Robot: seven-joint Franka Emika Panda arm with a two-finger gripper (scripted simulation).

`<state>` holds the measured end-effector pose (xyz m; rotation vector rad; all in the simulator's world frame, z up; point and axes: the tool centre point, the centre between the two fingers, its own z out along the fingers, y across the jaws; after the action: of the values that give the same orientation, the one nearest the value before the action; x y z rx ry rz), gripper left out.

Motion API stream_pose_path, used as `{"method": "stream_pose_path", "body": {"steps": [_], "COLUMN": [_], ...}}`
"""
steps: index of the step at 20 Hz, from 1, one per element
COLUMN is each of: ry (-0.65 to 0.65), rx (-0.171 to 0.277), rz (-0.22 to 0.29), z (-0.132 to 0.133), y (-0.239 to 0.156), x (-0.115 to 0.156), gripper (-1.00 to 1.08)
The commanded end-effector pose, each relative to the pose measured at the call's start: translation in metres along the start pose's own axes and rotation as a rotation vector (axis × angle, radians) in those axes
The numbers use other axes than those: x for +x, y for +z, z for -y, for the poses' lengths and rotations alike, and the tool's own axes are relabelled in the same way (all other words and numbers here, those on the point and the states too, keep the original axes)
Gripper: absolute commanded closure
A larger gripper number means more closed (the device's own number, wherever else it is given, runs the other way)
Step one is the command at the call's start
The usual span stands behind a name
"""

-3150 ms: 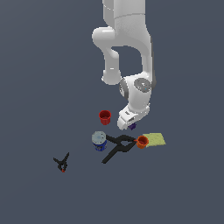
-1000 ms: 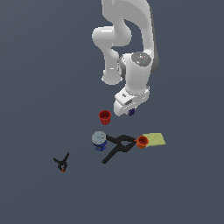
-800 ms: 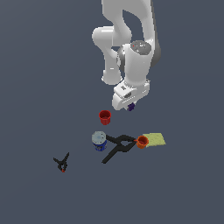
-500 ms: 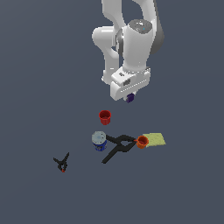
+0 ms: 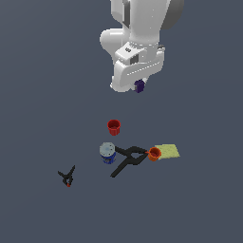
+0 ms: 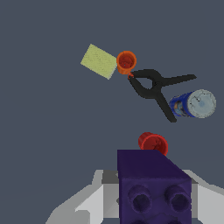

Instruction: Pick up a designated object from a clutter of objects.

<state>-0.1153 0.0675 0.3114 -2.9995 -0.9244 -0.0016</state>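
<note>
My gripper (image 5: 139,87) is shut on the dark purple cube (image 5: 139,86) and holds it high above the floor. In the wrist view the cube (image 6: 153,183) fills the foreground between the grey fingers (image 6: 94,202), studded face toward the camera. The clutter lies far below: red cup (image 5: 114,126), blue grey-lidded can (image 5: 108,153), large black clamp (image 5: 129,158), orange cup (image 5: 154,154), yellow sponge (image 5: 168,151).
A small black clamp (image 5: 67,176) lies apart toward the exterior view's left. In the wrist view the red cup (image 6: 153,143), the can (image 6: 194,104), the large clamp (image 6: 154,87), the orange cup (image 6: 126,61) and the sponge (image 6: 99,61) show.
The arm has risen steadily with the purple cube in the gripper, from down among the clutter beside the red cup to well above it. The clutter has not moved.
</note>
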Motion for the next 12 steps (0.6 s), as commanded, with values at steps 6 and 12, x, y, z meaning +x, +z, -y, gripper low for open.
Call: {"method": "stream_pose_path", "body": {"steps": [6,12], "ry": [0.001,0.001], "rx": [-0.001,-0.002], "rz": [0.001,0.001], "z": [-0.004,-0.007], "y": [-0.063,-0.096], "x": [-0.015,-0.022], "gripper": [1.08,1.08]}}
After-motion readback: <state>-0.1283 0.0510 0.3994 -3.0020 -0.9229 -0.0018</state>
